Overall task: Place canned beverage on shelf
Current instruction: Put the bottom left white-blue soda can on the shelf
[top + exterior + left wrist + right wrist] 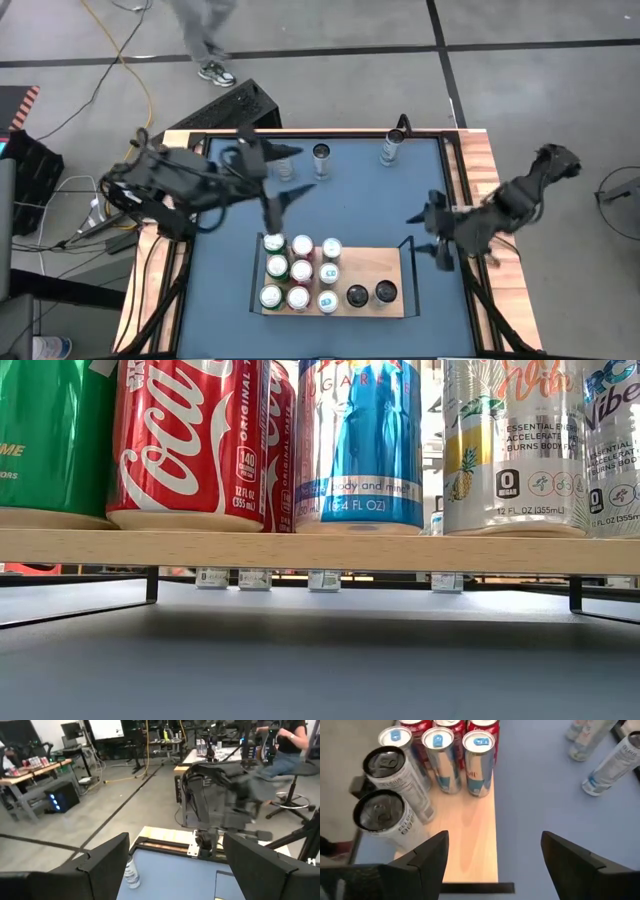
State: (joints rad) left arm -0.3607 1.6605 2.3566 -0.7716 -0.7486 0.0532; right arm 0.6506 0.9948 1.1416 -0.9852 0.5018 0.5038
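Cans [200, 440] cropped (low view)

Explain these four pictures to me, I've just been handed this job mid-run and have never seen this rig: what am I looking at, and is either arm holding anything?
Two dark robot arms work at a blue tabletop. The high view looks straight down; the low view sits at table height, under the flat light-wood shelf with black end rails; each wrist view looks past that arm's own fingers. Eleven upright drink cans stand on the shelf; four more cans wait at the table's far edge. The left end effector hovers above the table, open and empty. The right end effector hangs beside the shelf's end, also open and empty.
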